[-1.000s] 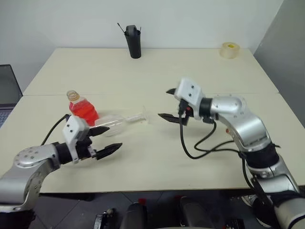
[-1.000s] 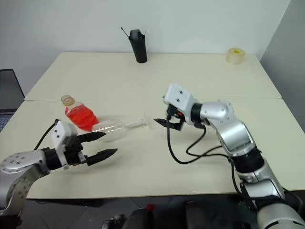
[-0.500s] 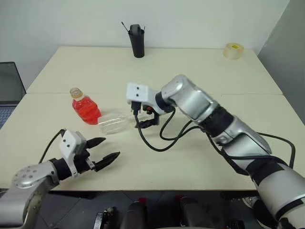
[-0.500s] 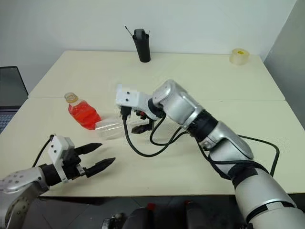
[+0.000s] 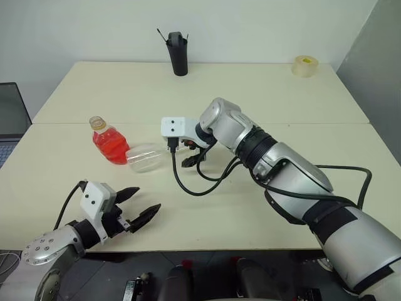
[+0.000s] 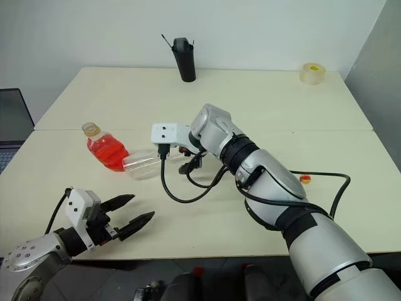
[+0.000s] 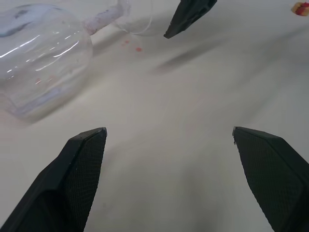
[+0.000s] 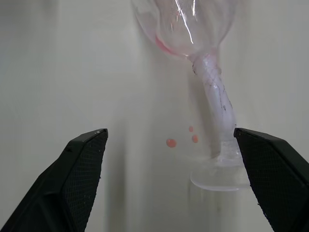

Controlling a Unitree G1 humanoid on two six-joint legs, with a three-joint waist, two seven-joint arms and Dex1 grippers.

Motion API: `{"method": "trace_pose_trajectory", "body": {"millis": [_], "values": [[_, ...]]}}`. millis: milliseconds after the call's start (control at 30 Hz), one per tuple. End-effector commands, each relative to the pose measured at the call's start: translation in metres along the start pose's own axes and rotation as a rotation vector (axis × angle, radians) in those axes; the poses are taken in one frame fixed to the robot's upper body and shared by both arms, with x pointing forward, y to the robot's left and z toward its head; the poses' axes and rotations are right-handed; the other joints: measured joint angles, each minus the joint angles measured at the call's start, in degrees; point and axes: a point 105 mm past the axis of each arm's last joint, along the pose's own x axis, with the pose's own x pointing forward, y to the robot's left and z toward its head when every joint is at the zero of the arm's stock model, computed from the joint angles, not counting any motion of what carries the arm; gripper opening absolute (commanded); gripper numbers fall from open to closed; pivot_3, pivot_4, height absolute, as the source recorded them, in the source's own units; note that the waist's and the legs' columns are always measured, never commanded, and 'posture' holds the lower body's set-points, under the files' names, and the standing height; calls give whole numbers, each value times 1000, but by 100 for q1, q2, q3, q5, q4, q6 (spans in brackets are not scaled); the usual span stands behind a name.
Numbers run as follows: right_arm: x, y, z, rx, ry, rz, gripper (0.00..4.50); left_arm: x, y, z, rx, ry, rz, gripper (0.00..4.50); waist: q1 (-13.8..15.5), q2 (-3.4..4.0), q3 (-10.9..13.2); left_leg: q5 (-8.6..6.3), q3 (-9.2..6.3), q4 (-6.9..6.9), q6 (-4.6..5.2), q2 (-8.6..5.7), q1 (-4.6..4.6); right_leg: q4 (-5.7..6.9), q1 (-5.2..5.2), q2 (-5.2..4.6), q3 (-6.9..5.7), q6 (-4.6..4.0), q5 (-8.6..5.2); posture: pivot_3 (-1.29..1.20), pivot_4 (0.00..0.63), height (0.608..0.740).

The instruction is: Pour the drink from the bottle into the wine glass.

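Wine glass (image 5: pixel 145 156): lay on its side on the bench (image 5: pixel 250 94), toward the left edge and nearer the front than the back; bowl just beside the bottle, possibly touching it, stem and foot pointing toward the bench's middle.
Bottle (image 5: pixel 109 140): stood upright, uncapped, between the glass bowl and the left edge; the drink (image 5: pixel 111 145) filled most of its body.
Red drops (image 8: pixel 171 143): a few specks lay on the bench beside the glass stem.
Right pincer (image 5: pixel 190 153): spread wide, holding nothing, poised over the stem near the foot, angled downward.
Left pincer (image 5: pixel 139 205): spread wide, empty, near the front edge, well apart from the bottle.
Cap (image 6: pixel 305 179): small yellow-and-red piece lay toward the right side of the bench.
Step in hand: judged to be righting the fallen glass before any pouring.
Method advised: straddle the stem, close gently as it looked thin, swing the foot down flat, and set the glass upright clear of the bottle.
Risk: the rounded bowl could roll into the bottle.
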Motion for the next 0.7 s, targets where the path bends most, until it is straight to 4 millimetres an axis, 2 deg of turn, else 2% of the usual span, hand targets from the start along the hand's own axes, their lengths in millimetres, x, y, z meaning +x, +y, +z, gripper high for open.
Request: {"method": "trace_pose_trajectory", "body": {"millis": [33,133,233,333,700], "values": [[-16,-13,24,-87,-37,-53,4465,-2,-4,10,27,-42,8,4500,1,1,1,0,1,0,0,0,0,0,0,0,0,0,0,0,150,740],[-11,-15,27,-120,-24,-94,4465,-2,-4,10,26,-45,18,4500,-11,2,1,0,2,-1,0,1,1,1,-2,1,0,0,0,0,150,740],[6,-11,25,-121,-8,-126,4465,-1,-4,12,28,-50,22,4500,-12,1,1,0,1,-3,0,2,3,3,-1,2,1,-3,-2,0,150,740],[18,-13,18,-113,11,-202,4465,0,-4,13,30,-56,26,4500,-6,1,1,0,1,-2,-1,2,0,3,-2,1,1,-3,-1,0,150,740],[45,2,-8,-103,106,-201,4465,3,-10,16,29,-64,31,4500,2,1,1,0,0,0,-1,-1,0,3,-1,-1,1,-3,-2,0,150,740]]}}
